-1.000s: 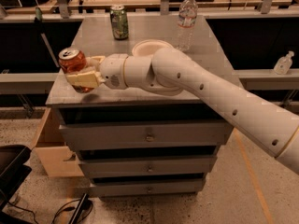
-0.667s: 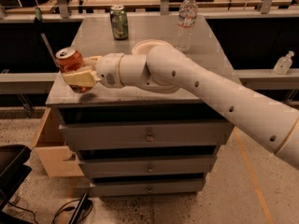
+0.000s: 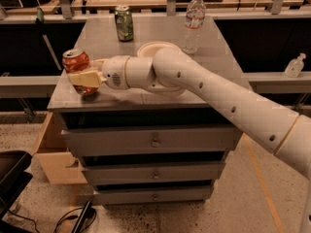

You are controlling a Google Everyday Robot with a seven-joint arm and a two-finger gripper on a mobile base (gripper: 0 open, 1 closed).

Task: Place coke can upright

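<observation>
The coke can (image 3: 76, 62), red with a silver top, stands about upright at the front left corner of the grey cabinet top (image 3: 160, 38). My gripper (image 3: 83, 71) reaches in from the right, with its pale fingers (image 3: 85, 78) closed around the can's lower body. The can's base looks close to the surface; whether it touches is hidden behind the finger.
A green can (image 3: 124, 23) stands at the back left of the top. A clear water bottle (image 3: 194, 23) stands at the back right. A white plate (image 3: 155, 49) lies partly under my arm. The top's left and front edges are close to the can. Drawers are below.
The gripper and coke can have shifted slightly right and away from the front edge. The grip on the can has stayed the same.
</observation>
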